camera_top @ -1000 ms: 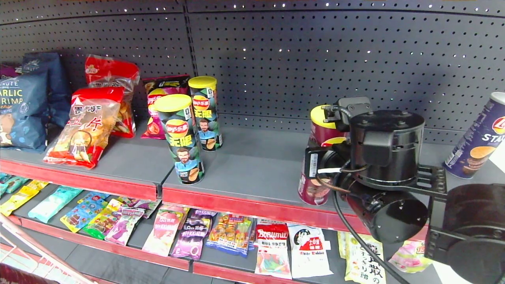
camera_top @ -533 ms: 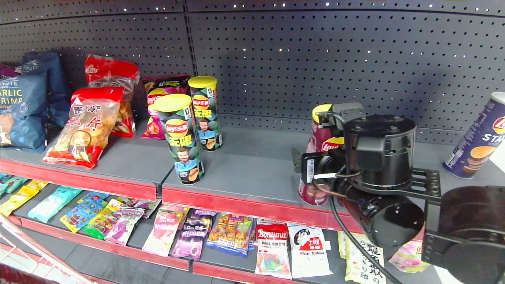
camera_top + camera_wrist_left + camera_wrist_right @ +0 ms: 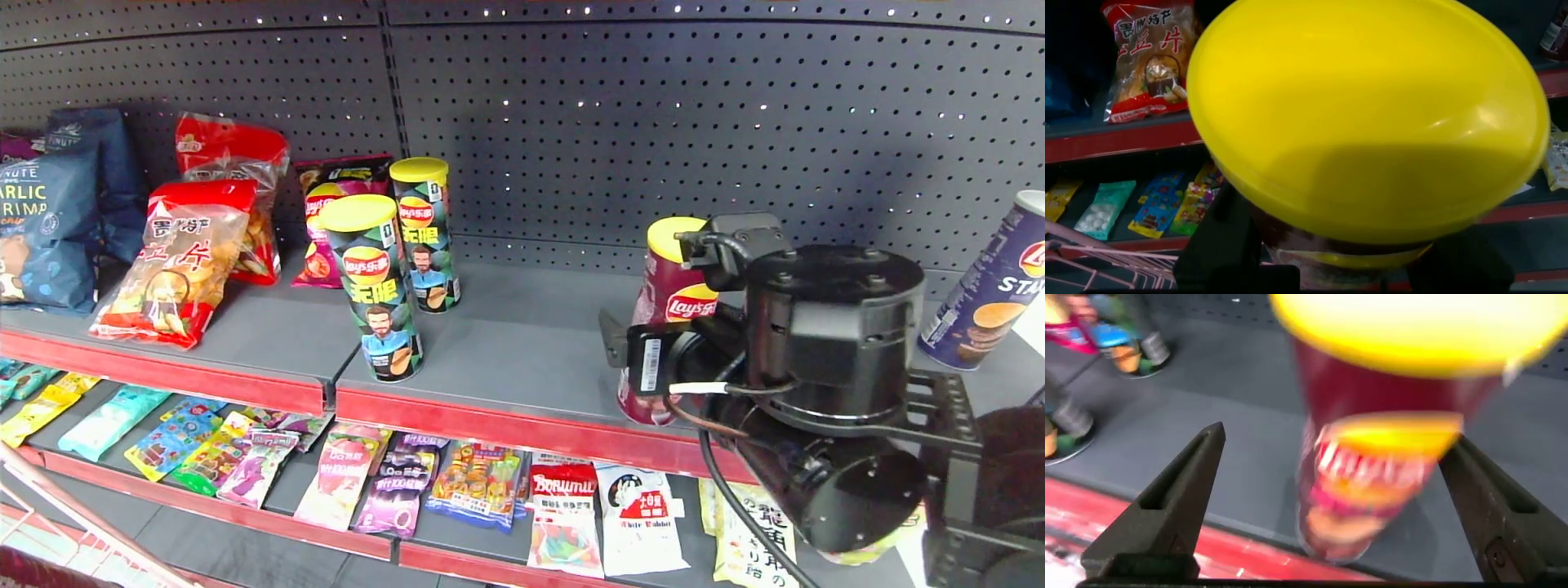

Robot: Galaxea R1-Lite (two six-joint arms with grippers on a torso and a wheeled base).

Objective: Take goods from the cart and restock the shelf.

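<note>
Can (image 3: 671, 282) right on shelf (image 3: 531, 343), bags (image 3: 175, 261) left

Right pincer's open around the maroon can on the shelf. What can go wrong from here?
1. The maroon can stands inside the open right pincer, between its fingers; a finger brushing it on withdrawal could tip it.
2. It stands close to the shelf's red front lip, so a tip forward may send it off the shelf.
3. The left pincer grips a second can; swinging it in near the maroon can risks a bump.
</note>
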